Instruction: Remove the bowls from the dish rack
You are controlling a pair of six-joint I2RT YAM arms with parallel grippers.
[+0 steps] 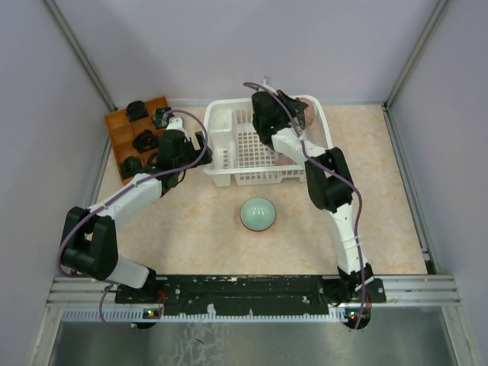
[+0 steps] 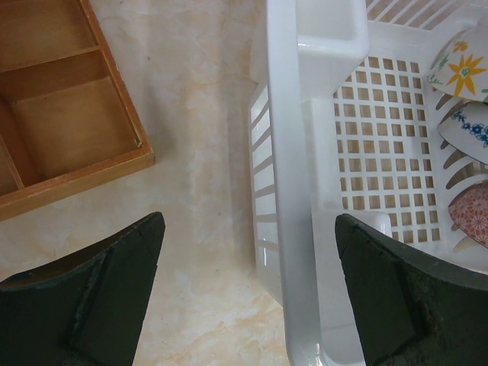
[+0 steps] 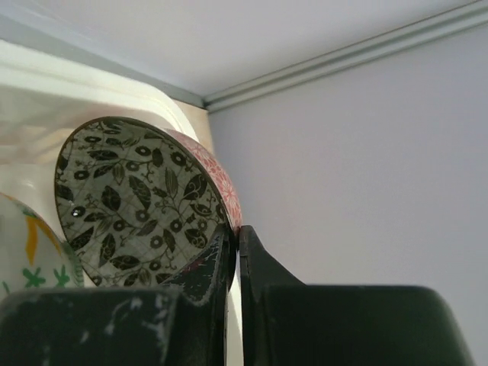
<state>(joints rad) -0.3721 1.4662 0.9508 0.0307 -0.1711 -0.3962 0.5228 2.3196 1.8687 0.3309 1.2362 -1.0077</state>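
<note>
The white dish rack stands at the back middle of the table. My right gripper reaches into its far right corner. It is shut on the rim of an upright bowl that is dark leaf-patterned inside and orange-red outside. A yellow-flowered bowl stands beside it. My left gripper is open and straddles the rack's left wall, near its corner compartment. Three bowls lean at the rack's right: flowered, blue-patterned and red. A pale green bowl stands open side up on the table in front of the rack.
An orange-brown compartment tray with small dark items stands left of the rack, close to my left gripper; its corner also shows in the left wrist view. Grey walls close in the back and sides.
</note>
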